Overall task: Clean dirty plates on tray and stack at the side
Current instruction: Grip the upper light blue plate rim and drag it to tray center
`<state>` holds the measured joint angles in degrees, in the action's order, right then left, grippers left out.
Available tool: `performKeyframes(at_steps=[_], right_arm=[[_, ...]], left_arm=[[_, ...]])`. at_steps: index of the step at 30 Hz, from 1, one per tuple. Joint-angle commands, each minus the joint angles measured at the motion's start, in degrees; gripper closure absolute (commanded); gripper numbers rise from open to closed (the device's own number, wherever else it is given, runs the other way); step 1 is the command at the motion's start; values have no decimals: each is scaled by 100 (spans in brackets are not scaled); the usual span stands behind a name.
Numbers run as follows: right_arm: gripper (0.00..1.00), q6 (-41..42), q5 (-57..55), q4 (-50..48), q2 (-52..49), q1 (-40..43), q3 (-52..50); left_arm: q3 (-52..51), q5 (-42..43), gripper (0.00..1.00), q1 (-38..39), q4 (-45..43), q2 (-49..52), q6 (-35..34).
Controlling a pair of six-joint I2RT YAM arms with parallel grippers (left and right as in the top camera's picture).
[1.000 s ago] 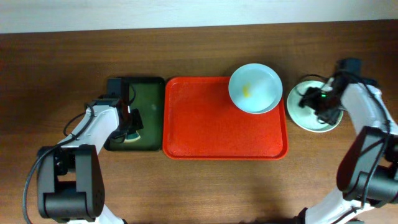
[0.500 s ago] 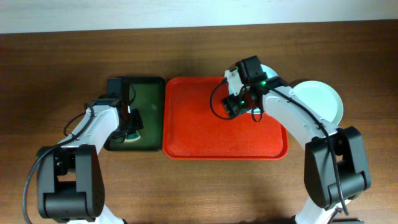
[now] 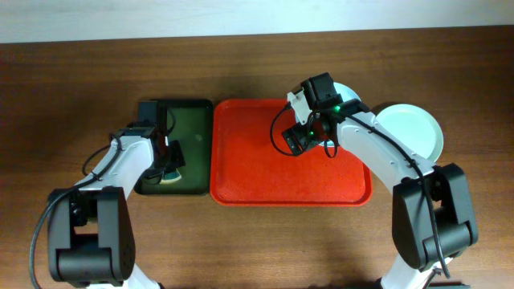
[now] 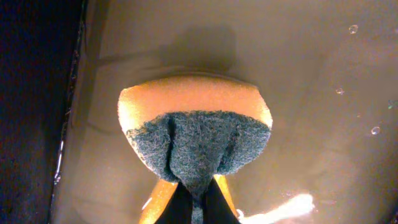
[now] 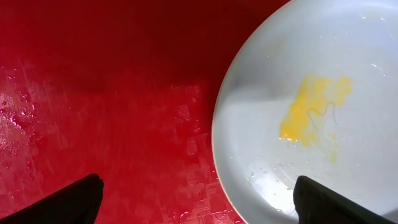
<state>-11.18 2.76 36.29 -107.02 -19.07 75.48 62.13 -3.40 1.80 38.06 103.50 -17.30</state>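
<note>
On the red tray [image 3: 257, 168], at its back right corner, lies a pale blue plate [image 5: 323, 56] with a yellow smear [image 5: 314, 106]. From overhead only a sliver of this plate [image 3: 346, 90] shows behind the right arm. My right gripper [image 5: 205, 202] is open and straddles the plate's left rim: one finger hangs over the red tray [image 5: 112, 93], the other over the plate. A white plate [image 3: 418, 128] sits on the table right of the tray. My left gripper [image 4: 194, 208] is shut on an orange sponge with a grey scouring pad [image 4: 193, 112].
The sponge rests in a narrow dark green tray [image 3: 189, 120] left of the red tray, where the left gripper [image 3: 171, 160] stays. The green tray's floor [image 4: 323, 124] looks wet. Water drops glisten on the red tray.
The right arm has swung left from the white plate on the table to the pale blue plate on the tray, jaws spreading wider. The left arm has not moved.
</note>
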Motion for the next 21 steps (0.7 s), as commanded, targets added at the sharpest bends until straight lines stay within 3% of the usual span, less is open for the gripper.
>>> performKeyframes(at_steps=[1,7,11,12,13,14,17,21], right_arm=[[2,-42,-90,-17,-39,-4,-22],[2,-42,-90,-17,-39,-4,-22],[2,-37,509,-212,-39,-4,-22],[29,-35,538,-289,-39,-4,-22],[79,243,358,-278,-39,-4,-22],[94,407,212,-295,-76,-7,-26],[71,396,-52,-468,-302,-7,-28],[69,398,-501,-706,-669,-4,-26]], left_arm=[[-26,107,96,28,4,59,42],[-26,107,96,28,-28,59,42],[-26,107,96,28,-13,59,42],[-26,107,96,28,-20,59,42],[-26,107,95,28,-59,59,42],[-26,107,95,28,-85,59,42],[-26,107,95,28,-85,59,42],[-26,107,95,28,-85,59,42]])
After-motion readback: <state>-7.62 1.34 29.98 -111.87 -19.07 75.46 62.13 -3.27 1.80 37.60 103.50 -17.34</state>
